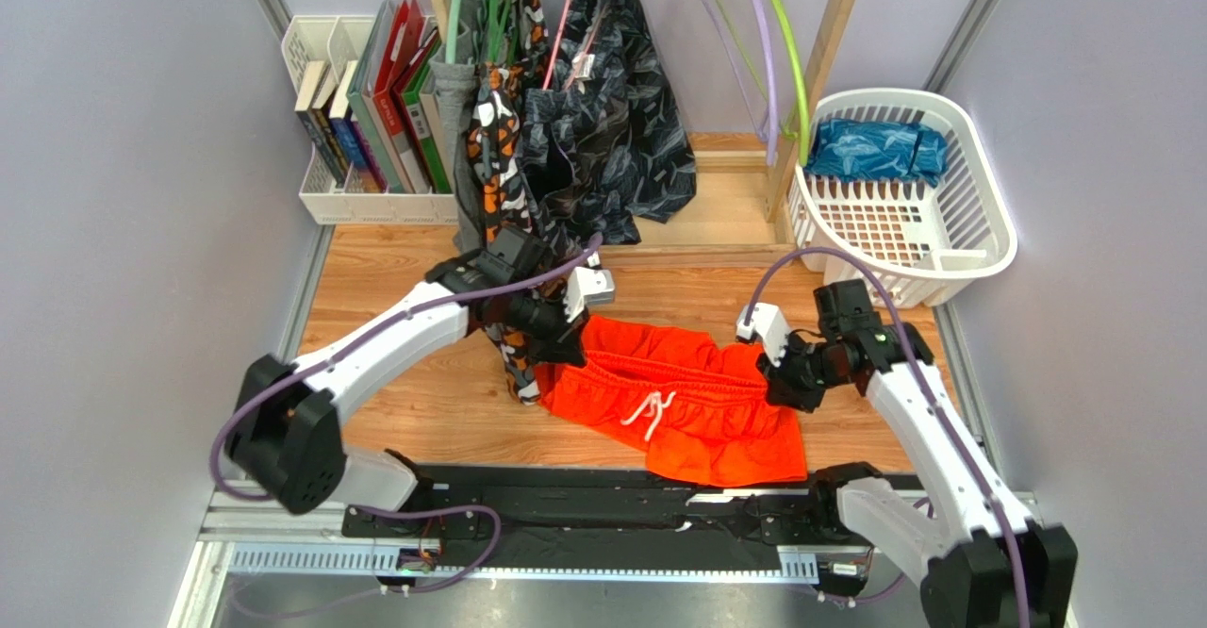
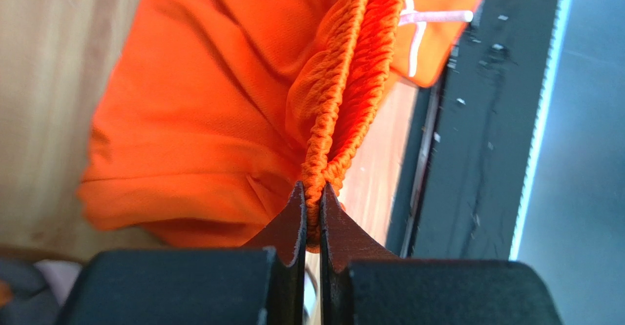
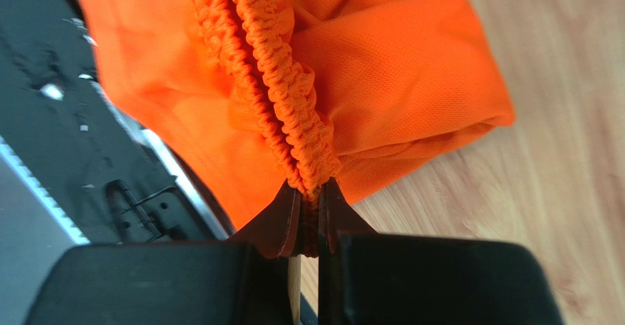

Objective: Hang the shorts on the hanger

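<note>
Your left gripper (image 2: 312,197) and right gripper (image 3: 308,197) clamped the shorts (image 1: 709,430) — orange mesh, gathered waistband (image 1: 666,369), white drawstring (image 1: 652,413) — on a wooden table (image 1: 383,289), grey walls (image 1: 128,161)

light: bright, even | shadows: soft | wrist views: near foreground blurred

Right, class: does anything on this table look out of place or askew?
Nothing is spilled or broken. The shorts lie bunched, their near hem hanging over the table edge onto the black rail. The left tool and right tool each pinch one end of the waistband.
</note>
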{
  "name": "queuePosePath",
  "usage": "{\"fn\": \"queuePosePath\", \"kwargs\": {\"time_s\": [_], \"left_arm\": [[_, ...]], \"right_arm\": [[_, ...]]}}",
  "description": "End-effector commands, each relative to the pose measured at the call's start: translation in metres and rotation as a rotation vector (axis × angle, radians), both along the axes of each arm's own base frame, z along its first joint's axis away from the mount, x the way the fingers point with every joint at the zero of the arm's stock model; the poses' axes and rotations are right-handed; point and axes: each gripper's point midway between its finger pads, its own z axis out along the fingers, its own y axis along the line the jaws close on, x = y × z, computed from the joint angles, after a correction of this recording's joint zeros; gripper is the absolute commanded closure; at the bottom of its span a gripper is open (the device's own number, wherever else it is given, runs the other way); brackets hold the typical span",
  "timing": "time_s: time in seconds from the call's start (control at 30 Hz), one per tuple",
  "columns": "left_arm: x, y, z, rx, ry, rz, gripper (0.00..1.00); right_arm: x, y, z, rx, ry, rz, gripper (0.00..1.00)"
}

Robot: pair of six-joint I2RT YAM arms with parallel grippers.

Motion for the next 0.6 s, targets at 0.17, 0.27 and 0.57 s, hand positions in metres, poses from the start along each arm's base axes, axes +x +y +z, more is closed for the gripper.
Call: {"fn": "queuePosePath", "kwargs": {"time_s": [0.17, 0.27, 0.57], "left_arm": [[0.02, -0.033, -0.062, 0.061, -0.001, 0.061, 0.81], [0.022, -0.026, -0.064, 0.107, -0.017, 0.063, 0.62], [-0.005, 0.009, 0.054, -0.069, -0.271, 0.128, 0.01]], "right_arm": [[0.021, -0.008, -0.042, -0.108, -0.056, 0.027, 0.73], [0.014, -0.012, -0.029, -0.115, -0.052, 0.005, 0.38], [0.005, -0.017, 0.111, 0.016, -0.334, -0.224, 0.13]]}}
